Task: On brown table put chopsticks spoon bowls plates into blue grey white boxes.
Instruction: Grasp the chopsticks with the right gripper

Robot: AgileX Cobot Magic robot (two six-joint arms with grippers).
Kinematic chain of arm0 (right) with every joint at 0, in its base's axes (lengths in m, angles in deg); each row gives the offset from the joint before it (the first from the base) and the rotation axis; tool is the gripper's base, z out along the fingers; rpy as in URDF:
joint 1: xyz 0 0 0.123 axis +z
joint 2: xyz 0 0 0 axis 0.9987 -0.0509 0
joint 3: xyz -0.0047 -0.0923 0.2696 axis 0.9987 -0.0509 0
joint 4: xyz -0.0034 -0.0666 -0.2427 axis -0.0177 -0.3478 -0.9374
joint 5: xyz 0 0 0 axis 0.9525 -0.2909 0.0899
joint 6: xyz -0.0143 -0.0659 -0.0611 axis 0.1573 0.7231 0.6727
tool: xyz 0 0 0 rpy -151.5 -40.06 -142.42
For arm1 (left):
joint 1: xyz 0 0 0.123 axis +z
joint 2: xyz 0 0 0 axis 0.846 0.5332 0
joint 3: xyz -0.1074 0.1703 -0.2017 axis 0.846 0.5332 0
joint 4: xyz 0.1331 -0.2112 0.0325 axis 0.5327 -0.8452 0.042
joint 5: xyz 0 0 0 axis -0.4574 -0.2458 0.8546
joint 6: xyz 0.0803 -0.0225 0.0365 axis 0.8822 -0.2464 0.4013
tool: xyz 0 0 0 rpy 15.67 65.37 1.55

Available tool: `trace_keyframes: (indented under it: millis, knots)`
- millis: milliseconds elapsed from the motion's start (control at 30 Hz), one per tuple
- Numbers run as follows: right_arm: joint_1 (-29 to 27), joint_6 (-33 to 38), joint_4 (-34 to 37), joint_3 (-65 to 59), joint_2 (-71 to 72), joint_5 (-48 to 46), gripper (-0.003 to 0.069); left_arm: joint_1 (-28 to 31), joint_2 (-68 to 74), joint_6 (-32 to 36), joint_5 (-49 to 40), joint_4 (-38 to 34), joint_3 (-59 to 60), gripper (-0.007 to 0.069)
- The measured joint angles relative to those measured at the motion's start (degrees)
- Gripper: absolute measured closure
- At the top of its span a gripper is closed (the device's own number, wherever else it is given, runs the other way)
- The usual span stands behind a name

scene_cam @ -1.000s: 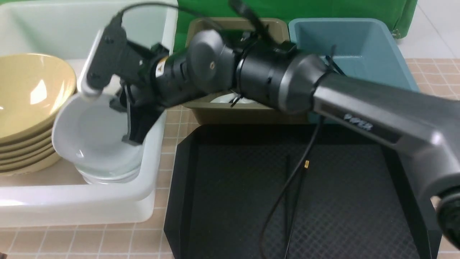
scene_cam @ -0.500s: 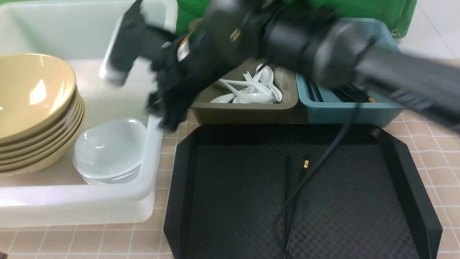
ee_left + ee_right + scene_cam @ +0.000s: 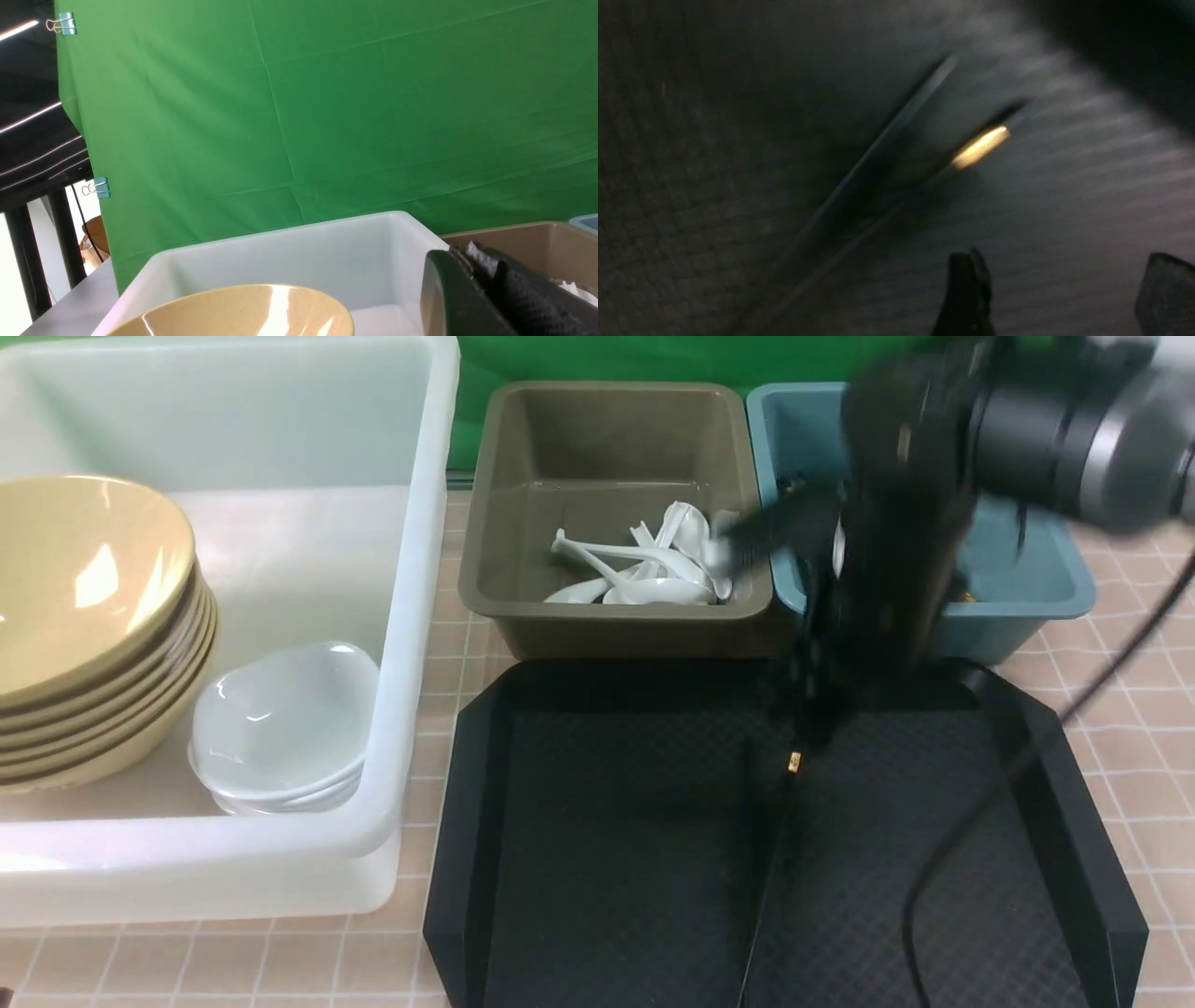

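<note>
Black tray (image 3: pixel 607 821) on brown table (image 3: pixel 1158 784) holds 2 chopsticks (image 3: pixel 793 764) near its middle; right gripper (image 3: pixel 814 714) hangs blurred just above them, fingers (image 3: pixel 966 294) apart, teal box (image 3: pixel 1055 593) rim close behind. Left gripper (image 3: pixel 472 280): shut, empty, can't tell if it's moving

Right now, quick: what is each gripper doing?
Left gripper: shut, holding nothing; whether it is moving cannot be told.
Right gripper: open, holding nothing, above the chopsticks.

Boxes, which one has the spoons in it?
The olive-grey middle box; white spoons lie inside. The white tub holds bowls and plates. The blue box is partly hidden.
</note>
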Motion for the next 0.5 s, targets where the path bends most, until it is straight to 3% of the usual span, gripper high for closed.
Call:
trace_keyframes:
  millis: [167,500]
  knots:
    - [1.85,-11.67,1.23,-11.12,2.03,15.07,0.0157,0.0,0.0,0.0,-0.05,0.0,0.0,0.0631]
    - [3.4,-14.71,10.15,-17.76,1.81,28.54,0.0157,0.0,0.0,0.0,-0.1,-0.01,0.0,0.0631]
